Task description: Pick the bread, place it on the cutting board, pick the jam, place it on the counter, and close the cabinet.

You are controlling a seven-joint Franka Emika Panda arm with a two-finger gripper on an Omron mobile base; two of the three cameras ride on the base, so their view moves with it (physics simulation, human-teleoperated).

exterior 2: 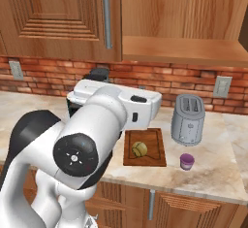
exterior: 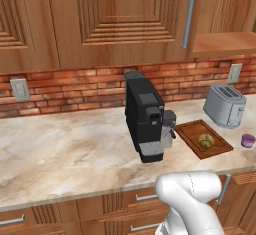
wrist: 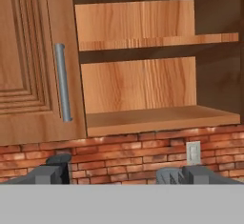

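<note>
The bread (exterior: 205, 140) (exterior 2: 139, 149) lies on the dark cutting board (exterior: 192, 129) (exterior 2: 155, 137). On the counter (exterior: 75, 144) (exterior 2: 218, 173), right of the board and in front of the toaster, stands the purple jam jar (exterior: 248, 140) (exterior 2: 187, 161). The cabinet (exterior: 225, 41) (exterior 2: 184, 28) (wrist: 143, 85) stands open, showing bare wooden shelves; its left door with a silver handle (wrist: 63, 82) is shut. My gripper (wrist: 119, 175) is raised well above the counter and faces the open compartment. It is open, with nothing between its fingers.
A black coffee machine (exterior: 145, 116) stands mid-counter, left of the board. A silver toaster (exterior: 225, 105) (exterior 2: 188, 119) sits against the brick wall. Wall outlets (exterior: 20, 89) (exterior 2: 223, 86) are set in the bricks. Wooden drawers (exterior: 140, 204) run below the counter edge.
</note>
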